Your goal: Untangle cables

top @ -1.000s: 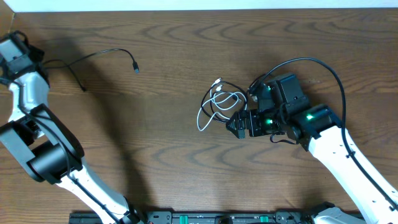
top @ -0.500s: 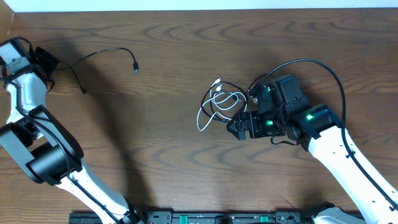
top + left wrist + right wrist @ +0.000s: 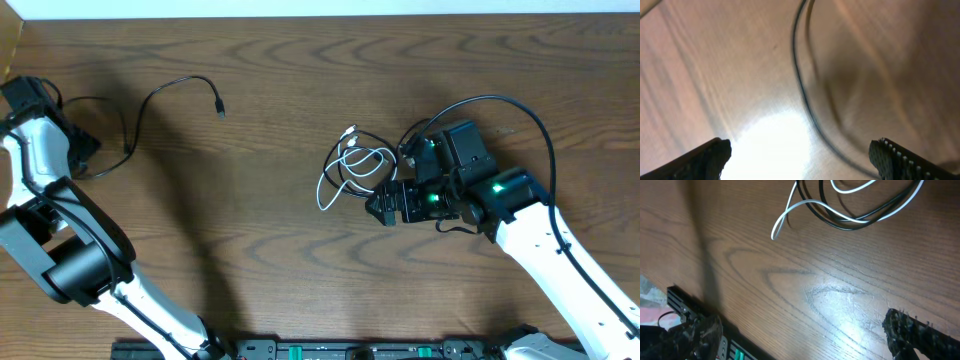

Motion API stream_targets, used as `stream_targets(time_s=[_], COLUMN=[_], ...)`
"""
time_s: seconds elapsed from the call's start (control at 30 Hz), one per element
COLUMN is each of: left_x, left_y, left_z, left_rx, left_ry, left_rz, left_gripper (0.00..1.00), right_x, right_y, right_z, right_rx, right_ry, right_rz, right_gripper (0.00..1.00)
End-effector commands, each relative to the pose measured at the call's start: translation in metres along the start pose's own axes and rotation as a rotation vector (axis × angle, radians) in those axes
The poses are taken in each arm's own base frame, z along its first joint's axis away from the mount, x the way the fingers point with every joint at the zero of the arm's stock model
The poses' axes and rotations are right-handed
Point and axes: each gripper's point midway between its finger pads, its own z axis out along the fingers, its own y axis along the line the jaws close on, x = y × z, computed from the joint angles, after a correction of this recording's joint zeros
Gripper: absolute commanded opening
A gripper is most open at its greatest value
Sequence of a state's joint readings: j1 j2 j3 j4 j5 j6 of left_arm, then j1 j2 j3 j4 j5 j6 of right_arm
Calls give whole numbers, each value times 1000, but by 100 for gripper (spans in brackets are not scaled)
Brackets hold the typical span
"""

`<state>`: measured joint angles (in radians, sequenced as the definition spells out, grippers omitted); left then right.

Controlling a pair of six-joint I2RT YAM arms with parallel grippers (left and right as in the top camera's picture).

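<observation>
One black cable [image 3: 165, 87] lies apart at the far left, its plug end [image 3: 219, 111] pointing to the front. My left gripper [image 3: 88, 155] hovers open beside this cable's left end. In the left wrist view the black cable [image 3: 801, 80] curves across the wood toward the right finger [image 3: 900, 160], and the left gripper [image 3: 800, 160] holds nothing. A white cable [image 3: 325, 185] and a black cable [image 3: 380, 145] lie looped together mid-table. My right gripper [image 3: 378, 205] stands open just in front of that tangle. The right wrist view shows the white cable [image 3: 790, 215] and black cable [image 3: 860, 224] beyond the empty right gripper [image 3: 805, 337].
A thick black wire [image 3: 520, 105] arcs over the right arm's wrist. A black rail with green parts [image 3: 350, 350] runs along the table's front edge. The table's back edge [image 3: 320, 14] meets a white wall.
My left gripper has swung from the far-left corner toward the front. The separate black cable's left part has shifted with it into a deeper curve. The right arm has not moved.
</observation>
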<state>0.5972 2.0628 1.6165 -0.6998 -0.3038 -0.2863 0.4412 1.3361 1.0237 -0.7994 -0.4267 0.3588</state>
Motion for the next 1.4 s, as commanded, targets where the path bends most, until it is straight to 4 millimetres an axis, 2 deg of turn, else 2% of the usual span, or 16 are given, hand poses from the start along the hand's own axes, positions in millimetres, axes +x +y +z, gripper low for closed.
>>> stream_targets(time_s=[0.0, 0.17, 0.23, 0.43, 0.7, 0.8, 0.9, 0.93, 1.03, 1.07, 1.1, 1.13, 1.23, 1.37], left_x=[-3, 9, 14, 26, 25, 31, 37, 34, 24, 21, 18, 9, -21, -82], left_y=[8, -2, -1, 2, -25, -30, -32, -34, -44, -50, -61, -82, -122, -168], left_z=[-6, -2, 3, 27, 44, 53, 63, 65, 64, 63, 60, 53, 32, -24], left_rx=[4, 64, 56, 38, 155, 169, 163, 166, 206, 232, 279, 381, 586, 912], left_ry=[6, 54, 72, 120, 119, 144, 160, 148, 106, 95, 83, 53, -35, -222], left_rz=[22, 36, 40, 37, 20, 15, 12, 6, -1, -3, -4, -19, -114, -221], left_gripper=[94, 94, 94, 94, 94, 89, 66, 43, 19, 8, 8, 7, 7, 7], right_x=[2, 2, 2, 5, 6, 6, 6, 6, 6, 6, 6, 6, 6, 7], right_y=[1, 1, 1, 0, 0, 0, 0, 0, 0, 0, 0, 0, 0, -1], right_z=[-1, -1, -1, -1, -1, -1, -1, -1, -1, -1, -1, -1, -1, -1], right_rx=[1, 0, 1, 6, 6, 6, 6, 6, 6, 6, 6, 6, 6, 8], right_ry=[4, 4, 6, 17, 18, 18, 19, 19, 19, 19, 19, 19, 20, 23], right_rz=[-7, -13, -11, -6, -5, -5, -5, -5, -5, -5, -5, -4, -3, 30], right_gripper=[99, 99, 99, 99, 99, 99, 99, 99, 99, 99, 99, 99, 99, 99])
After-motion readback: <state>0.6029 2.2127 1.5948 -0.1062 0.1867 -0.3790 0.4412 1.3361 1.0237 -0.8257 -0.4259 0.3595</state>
